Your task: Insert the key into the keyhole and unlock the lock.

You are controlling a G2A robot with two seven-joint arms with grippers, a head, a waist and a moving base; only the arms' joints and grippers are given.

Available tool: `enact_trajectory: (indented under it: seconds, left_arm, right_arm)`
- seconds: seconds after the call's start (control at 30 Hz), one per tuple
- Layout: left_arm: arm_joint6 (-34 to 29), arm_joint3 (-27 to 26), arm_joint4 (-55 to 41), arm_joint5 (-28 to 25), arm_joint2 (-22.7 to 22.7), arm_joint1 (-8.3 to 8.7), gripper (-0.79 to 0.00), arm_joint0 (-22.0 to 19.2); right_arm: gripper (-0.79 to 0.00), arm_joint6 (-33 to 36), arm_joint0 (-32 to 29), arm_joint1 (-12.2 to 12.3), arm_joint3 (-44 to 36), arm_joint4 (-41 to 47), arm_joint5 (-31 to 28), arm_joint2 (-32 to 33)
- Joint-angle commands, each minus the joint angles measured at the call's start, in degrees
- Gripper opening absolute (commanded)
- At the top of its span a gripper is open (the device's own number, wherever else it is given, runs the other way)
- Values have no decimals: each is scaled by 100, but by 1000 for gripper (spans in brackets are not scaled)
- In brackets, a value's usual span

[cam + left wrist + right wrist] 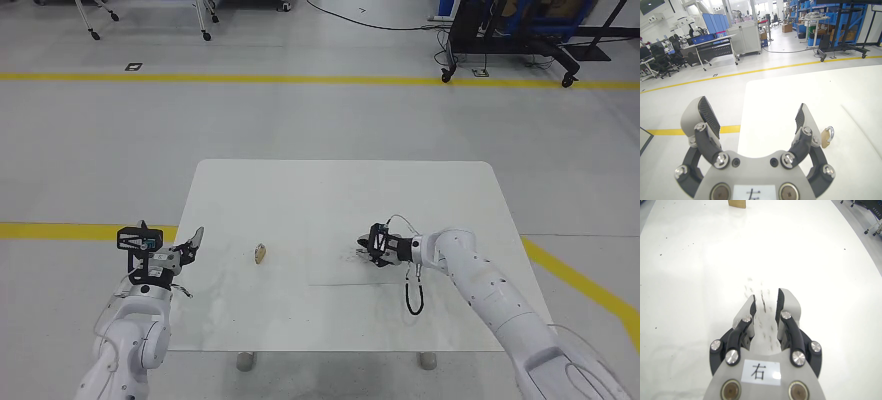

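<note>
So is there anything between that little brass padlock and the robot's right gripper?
No, only bare white table lies between the padlock and the right gripper, as the top view and right wrist view both show.

The floor is pale grey and smooth, and it shines a little under even light. A yellow line runs across it behind the white tabletop, which has rounded corners. In the left wrist view the room is a large workshop. On one side stand black office chairs and a desk on wheels, with blue panels behind. In the middle is a pale cabinet with a metal frame. Farther off are blue shelves, a cardboard box and a black wheeled stand. A dark cable lies on the floor.
</note>
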Motion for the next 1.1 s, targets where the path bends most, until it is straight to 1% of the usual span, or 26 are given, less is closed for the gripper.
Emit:
enact_trajectory:
  seconds: [0.0,0.33,0.67,0.87,1.07]
  left_arm:
    - [0,0,0,0,0,0,0,0]
    - [0,0,0,0,0,0,0,0]
    - [0,0,0,0,0,0,0,0]
    - [0,0,0,0,0,0,0,0]
    - [0,0,0,0,0,0,0,0]
  right_arm:
    - [-785,-64,36,-5,50,-20,-6,-46]
    - [-785,-321,174,34,97,-243,-101,-196]
    - [-785,-540,141,157,-87,-227,-126,-65]
    - [-785,-849,-9,246,-340,39,-219,113]
    - [-785,-1087,-187,302,-547,764,-509,370]
